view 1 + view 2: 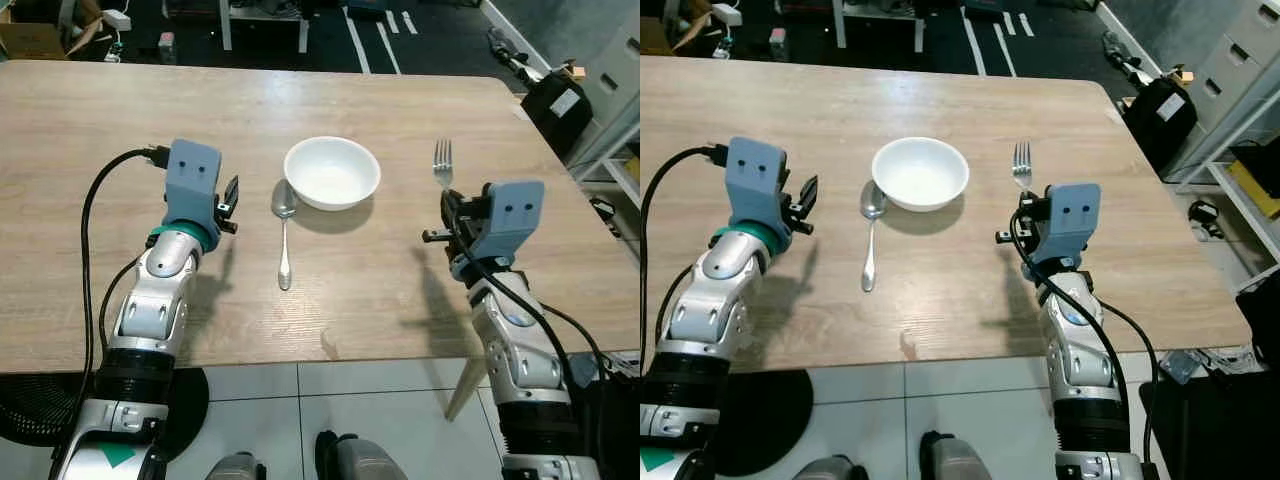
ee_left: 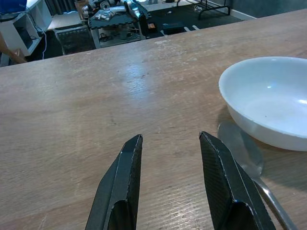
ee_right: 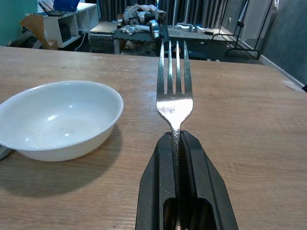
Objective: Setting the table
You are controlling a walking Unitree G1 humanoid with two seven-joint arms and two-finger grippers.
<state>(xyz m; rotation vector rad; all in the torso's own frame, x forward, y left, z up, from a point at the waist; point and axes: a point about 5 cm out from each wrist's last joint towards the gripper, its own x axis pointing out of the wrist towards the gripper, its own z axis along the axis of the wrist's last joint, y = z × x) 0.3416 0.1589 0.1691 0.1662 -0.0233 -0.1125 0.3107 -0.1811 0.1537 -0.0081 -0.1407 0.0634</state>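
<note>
A white bowl (image 1: 332,172) stands at the middle of the wooden table (image 1: 90,120). A silver spoon (image 1: 284,226) lies just left of it, bowl end away from me. My right gripper (image 1: 447,207) hovers right of the bowl, shut on a silver fork (image 1: 442,163) whose tines point away from me; the right wrist view shows the fork (image 3: 174,91) pinched between the fingers (image 3: 153,177), with the white bowl (image 3: 57,117) beside it. My left gripper (image 1: 231,196) is open just left of the spoon, holding nothing; its fingers (image 2: 120,187) frame bare table, close to the white bowl (image 2: 268,103).
The table's near edge runs in front of my arms, with tiled floor (image 1: 330,400) below. Beyond the far edge are a dark floor with white lines (image 1: 380,40), a cardboard box (image 1: 35,35) and a black bag (image 1: 560,105) by grey drawers at the right.
</note>
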